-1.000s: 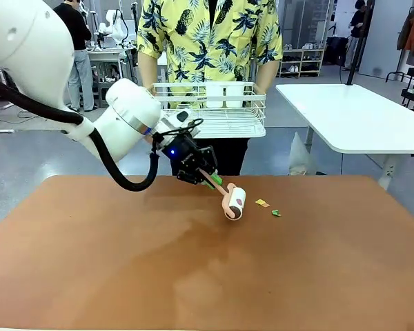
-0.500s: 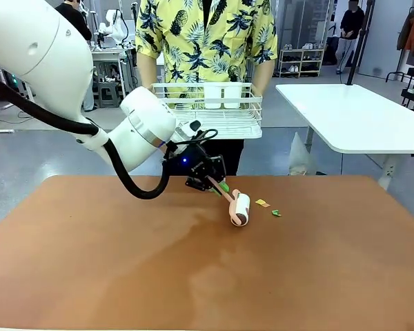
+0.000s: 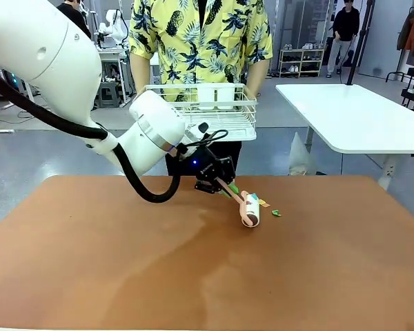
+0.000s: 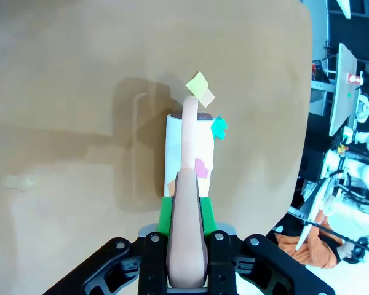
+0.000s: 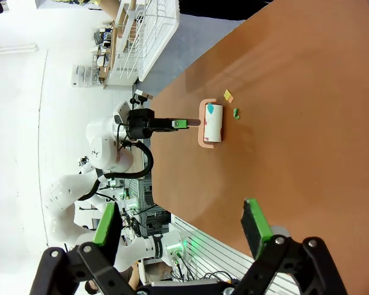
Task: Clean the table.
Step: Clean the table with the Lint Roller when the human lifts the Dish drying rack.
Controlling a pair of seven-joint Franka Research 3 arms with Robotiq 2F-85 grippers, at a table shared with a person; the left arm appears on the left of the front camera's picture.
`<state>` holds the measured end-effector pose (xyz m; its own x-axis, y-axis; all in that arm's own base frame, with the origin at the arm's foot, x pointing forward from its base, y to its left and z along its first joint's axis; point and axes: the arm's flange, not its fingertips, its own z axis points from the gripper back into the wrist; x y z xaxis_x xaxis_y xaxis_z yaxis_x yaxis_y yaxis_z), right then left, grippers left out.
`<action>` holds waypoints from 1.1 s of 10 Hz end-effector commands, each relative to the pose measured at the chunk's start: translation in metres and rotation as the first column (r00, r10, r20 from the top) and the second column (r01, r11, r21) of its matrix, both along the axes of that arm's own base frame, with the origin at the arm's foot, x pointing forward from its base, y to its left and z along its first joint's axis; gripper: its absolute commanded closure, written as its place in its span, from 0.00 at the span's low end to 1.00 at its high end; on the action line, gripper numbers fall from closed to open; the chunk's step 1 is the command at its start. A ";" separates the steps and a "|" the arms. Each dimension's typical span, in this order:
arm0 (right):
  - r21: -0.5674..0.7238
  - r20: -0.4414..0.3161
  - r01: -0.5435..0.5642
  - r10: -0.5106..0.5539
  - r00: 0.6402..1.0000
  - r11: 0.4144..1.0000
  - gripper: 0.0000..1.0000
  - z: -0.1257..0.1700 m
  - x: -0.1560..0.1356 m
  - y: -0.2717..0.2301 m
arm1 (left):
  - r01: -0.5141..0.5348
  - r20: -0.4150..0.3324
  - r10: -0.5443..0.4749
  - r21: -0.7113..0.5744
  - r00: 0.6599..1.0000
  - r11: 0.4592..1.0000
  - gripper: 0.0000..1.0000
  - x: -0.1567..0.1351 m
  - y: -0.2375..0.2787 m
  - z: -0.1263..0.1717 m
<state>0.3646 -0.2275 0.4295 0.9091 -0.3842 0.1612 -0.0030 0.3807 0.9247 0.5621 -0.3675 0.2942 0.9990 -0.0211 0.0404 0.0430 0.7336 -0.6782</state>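
Note:
My left gripper [image 3: 225, 185] is shut on the peach handle of a lint roller [image 3: 250, 210], whose white roll rests on the reddish-brown table [image 3: 90, 262]. A yellow paper scrap [image 3: 263, 203] lies right beside the roll, and a green scrap [image 3: 276, 213] a little further right. In the left wrist view the roller [image 4: 190, 147] carries a pink bit, with the yellow scrap [image 4: 200, 89] at its tip and a teal scrap [image 4: 219, 126] by its side. My right gripper [image 5: 179, 226] hangs open high above the table, holding nothing.
A person in a yellow patterned shirt stands at the far edge holding a white wire dish rack [image 3: 214, 110] above the table. A white-topped table [image 3: 352, 117] stands at the back right. The near half of the brown top is bare.
My left arm has pushed the roller to the right, bringing its roll up against the yellow scrap. The person with the rack has shifted slightly left.

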 end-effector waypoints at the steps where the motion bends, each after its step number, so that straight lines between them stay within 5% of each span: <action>1: 0.005 0.022 -0.004 0.004 1.000 1.000 0.00 0.002 0.000 0.000 | -0.109 0.014 0.108 0.008 0.994 0.994 0.79 0.000 -0.031 -0.031; 2: 0.005 0.022 -0.004 0.004 1.000 1.000 0.00 0.002 0.000 0.000 | -0.093 -0.029 0.093 -0.010 0.995 0.996 0.79 0.000 -0.056 -0.035; 5: 0.005 0.022 -0.004 0.004 1.000 1.000 0.00 0.002 0.000 0.000 | -0.078 -0.005 0.078 -0.023 0.997 0.997 0.79 0.006 -0.114 -0.042; 11: 0.005 0.022 -0.004 0.004 1.000 1.000 0.00 0.002 0.000 0.000 | -0.127 0.054 0.134 -0.115 0.989 0.985 0.79 0.005 -0.094 0.036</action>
